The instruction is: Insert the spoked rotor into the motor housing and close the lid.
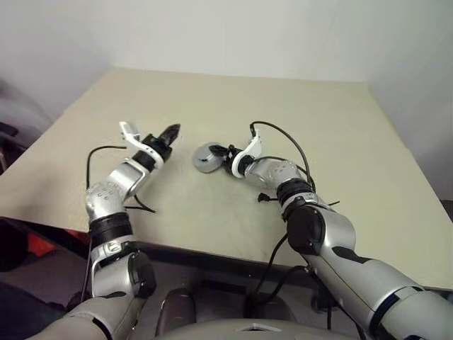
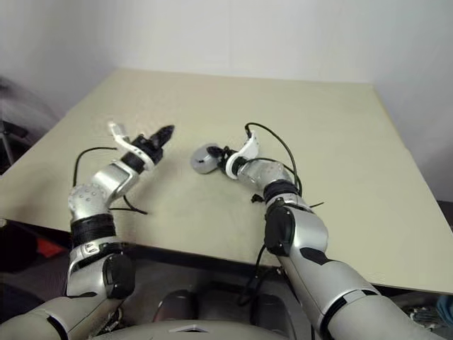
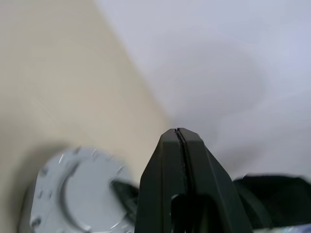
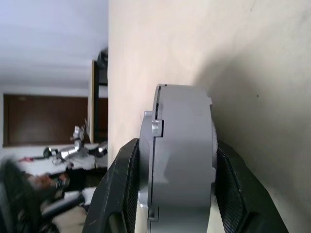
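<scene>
Centrally on the table: motor housing, lid seated, clamped in right gripper jaws; left gripper jaws closed, empty.

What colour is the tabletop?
Pale beige, plain and unpatterned, table; clearest in the left eye view.

— Do you see any writing you can read, on any surface?

— No. You have no legible text, label, brand, number or sign in any view.

— Not even on the motor housing?

— Its grey side wall is plain where it faces you; no marking can be read there.

— And the table?

— Bare beige top, nothing printed on it.
</scene>
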You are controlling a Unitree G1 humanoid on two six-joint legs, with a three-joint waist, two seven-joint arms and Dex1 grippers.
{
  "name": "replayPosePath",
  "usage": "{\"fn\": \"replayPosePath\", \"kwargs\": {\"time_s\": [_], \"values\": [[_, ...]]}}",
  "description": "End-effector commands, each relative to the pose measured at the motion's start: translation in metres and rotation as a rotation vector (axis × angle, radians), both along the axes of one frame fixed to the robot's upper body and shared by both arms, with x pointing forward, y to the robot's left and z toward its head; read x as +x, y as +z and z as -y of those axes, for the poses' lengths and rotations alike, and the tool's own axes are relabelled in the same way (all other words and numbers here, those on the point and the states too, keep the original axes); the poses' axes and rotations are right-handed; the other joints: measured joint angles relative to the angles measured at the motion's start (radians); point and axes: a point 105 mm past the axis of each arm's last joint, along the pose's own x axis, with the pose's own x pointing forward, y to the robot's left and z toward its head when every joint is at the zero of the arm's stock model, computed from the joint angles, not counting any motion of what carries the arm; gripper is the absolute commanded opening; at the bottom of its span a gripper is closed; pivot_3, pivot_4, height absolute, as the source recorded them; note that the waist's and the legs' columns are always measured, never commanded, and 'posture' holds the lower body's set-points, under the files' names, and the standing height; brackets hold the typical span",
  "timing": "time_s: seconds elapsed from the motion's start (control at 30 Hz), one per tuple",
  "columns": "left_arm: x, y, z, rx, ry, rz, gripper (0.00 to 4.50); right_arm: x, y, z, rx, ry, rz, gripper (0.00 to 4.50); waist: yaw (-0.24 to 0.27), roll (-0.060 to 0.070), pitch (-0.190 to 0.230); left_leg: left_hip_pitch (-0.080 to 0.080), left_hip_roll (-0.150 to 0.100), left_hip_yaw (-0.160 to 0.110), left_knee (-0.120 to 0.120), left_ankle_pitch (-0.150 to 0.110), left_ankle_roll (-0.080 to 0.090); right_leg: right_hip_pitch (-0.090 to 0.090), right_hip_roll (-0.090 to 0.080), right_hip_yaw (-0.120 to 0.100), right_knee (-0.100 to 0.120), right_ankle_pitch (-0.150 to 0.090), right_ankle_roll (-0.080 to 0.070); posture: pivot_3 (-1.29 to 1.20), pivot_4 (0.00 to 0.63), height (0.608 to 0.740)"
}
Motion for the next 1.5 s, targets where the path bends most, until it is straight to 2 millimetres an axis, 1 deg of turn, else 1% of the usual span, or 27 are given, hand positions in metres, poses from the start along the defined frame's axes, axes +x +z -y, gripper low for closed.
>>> {"fn": "replayPosePath", "kwargs": {"time_s": [0.03,0.13,0.2,0.3,0.4,0.47,0.57,0.67,0.73,0.8,0.83,0.9,1.0,1.13,1.2,1.27,1.33,1.4,1.5], "values": [[-0.010,0.023,-0.014,-0.067,0.034,0.099,0.00,0.016,0.014,0.023,-0.006,-0.115,0.022,2.11,0.011,0.000,0.000,0.000,0.000,0.001,0.000,0.000,0.001,0.000,0.000,0.000,0.000,0.000,0.000,0.00,0.000,0.740],[-0.017,0.027,-0.028,-0.114,0.072,0.123,0.00,0.024,0.029,0.027,0.097,-0.184,0.009,2.11,0.015,0.000,0.000,-0.001,0.000,0.002,0.002,-0.001,0.002,0.000,0.000,0.000,0.001,0.000,0.000,0.00,0.000,0.740],[-0.018,0.020,-0.031,-0.109,0.088,0.090,0.00,0.029,0.047,0.025,0.173,-0.202,0.022,2.11,0.015,0.000,0.001,-0.002,0.000,0.002,0.003,-0.001,0.002,0.000,0.000,0.000,0.001,0.000,0.000,0.00,0.000,0.740],[-0.017,0.014,-0.029,-0.100,0.089,0.067,0.00,0.032,0.061,0.020,0.215,-0.191,0.039,2.11,0.014,0.000,0.001,-0.007,0.000,0.002,0.003,0.000,0.000,-0.005,0.000,0.000,0.001,0.001,0.001,0.00,0.000,0.740],[-0.016,0.013,-0.027,-0.107,0.088,0.059,0.00,0.033,0.071,0.019,0.256,-0.192,0.047,2.11,0.010,-0.001,0.001,-0.014,0.001,0.002,0.004,0.000,0.001,-0.011,0.001,-0.001,0.001,0.002,0.003,0.00,0.000,0.740],[-0.014,0.009,-0.026,-0.120,0.091,0.037,0.00,0.034,0.081,0.019,0.313,-0.185,0.062,2.11,0.008,-0.001,0.001,-0.017,0.001,0.002,0.004,-0.001,0.002,-0.014,0.001,-0.001,0.001,0.003,0.005,0.00,0.000,0.740],[-0.008,-0.005,-0.024,-0.130,0.106,-0.038,0.00,0.031,0.096,0.015,0.388,-0.132,0.104,2.11,0.009,-0.001,0.001,-0.022,0.001,0.002,0.005,-0.002,0.003,-0.020,0.001,-0.001,0.002,0.003,0.005,0.00,0.000,0.740],[-0.004,-0.022,-0.021,-0.138,0.116,-0.113,0.00,0.027,0.107,0.012,0.413,-0.070,0.143,2.11,0.012,-0.001,0.001,-0.026,0.001,0.002,0.007,-0.002,0.004,-0.022,0.001,-0.002,0.003,0.004,0.006,0.00,0.000,0.740],[-0.003,-0.026,-0.019,-0.135,0.118,-0.119,0.00,0.025,0.114,0.012,0.430,-0.046,0.163,2.11,0.016,-0.001,0.001,-0.027,0.002,0.002,0.009,-0.002,0.005,-0.023,0.001,-0.002,0.003,0.004,0.006,0.00,0.000,0.740],[-0.004,-0.025,-0.016,-0.141,0.104,-0.107,0.00,0.022,0.120,0.012,0.443,-0.020,0.178,2.11,0.019,-0.001,0.001,-0.027,0.002,0.002,0.010,-0.002,0.005,-0.022,0.001,-0.002,0.003,0.004,0.006,0.00,0.000,0.740],[-0.005,-0.025,-0.015,-0.141,0.097,-0.103,0.38,0.021,0.123,0.012,0.447,-0.008,0.182,2.11,0.020,-0.001,0.001,-0.027,0.002,0.002,0.010,-0.002,0.004,-0.022,0.001,-0.002,0.004,0.004,0.006,0.00,0.000,0.740],[-0.005,-0.025,-0.011,-0.136,0.077,-0.101,0.91,0.017,0.129,0.010,0.459,0.025,0.195,2.11,0.021,-0.001,0.001,-0.027,0.002,0.002,0.012,-0.002,0.004,-0.022,0.001,-0.002,0.005,0.004,0.006,0.00,0.000,0.740],[-0.006,-0.021,-0.002,-0.155,0.032,-0.082,1.94,0.010,0.132,0.004,0.458,0.083,0.199,2.11,0.022,-0.001,0.001,-0.027,0.003,0.002,0.015,-0.002,0.004,-0.022,0.001,-0.002,0.009,0.003,0.005,0.00,0.000,0.740],[-0.007,-0.018,0.009,-0.207,-0.018,-0.087,3.31,0.001,0.128,-0.001,0.431,0.139,0.199,2.11,0.022,-0.001,0.001,-0.026,0.003,0.002,0.020,-0.002,0.003,-0.022,0.001,-0.002,0.013,0.003,0.004,0.00,0.000,0.740],[-0.007,-0.016,0.016,-0.310,-0.076,-0.105,3.92,-0.001,0.125,0.000,0.426,0.142,0.195,2.11,0.024,-0.001,0.001,-0.027,0.003,0.002,0.022,-0.002,0.003,-0.022,0.001,-0.002,0.015,0.003,0.004,0.00,0.000,0.740],[-0.011,-0.007,0.024,-0.396,-0.159,-0.088,3.92,-0.002,0.122,0.002,0.416,0.141,0.190,2.11,0.027,-0.001,0.001,-0.026,0.003,0.002,0.024,-0.002,0.003,-0.022,0.001,-0.001,0.016,0.002,0.004,0.00,0.000,0.740],[-0.017,0.004,0.033,-0.436,-0.240,-0.053,3.92,-0.002,0.119,0.002,0.400,0.140,0.185,2.11,0.035,-0.001,0.001,-0.027,0.003,0.002,0.024,-0.002,0.002,-0.022,0.001,-0.001,0.016,0.003,0.002,0.00,0.000,0.740],[-0.021,0.007,0.037,-0.444,-0.281,-0.043,3.92,-0.003,0.118,0.002,0.394,0.141,0.185,2.11,0.040,-0.001,0.001,-0.026,0.003,0.002,0.025,-0.001,0.002,-0.022,0.001,-0.001,0.016,0.003,0.002,0.00,0.000,0.740],[-0.023,0.008,0.039,-0.445,-0.305,-0.045,3.92,-0.005,0.116,0.001,0.380,0.152,0.184,2.11,0.041,-0.001,0.001,-0.026,0.003,0.001,0.024,-0.001,0.002,-0.022,0.001,-0.001,0.016,0.004,0.003,0.00,0.000,0.740]]}}
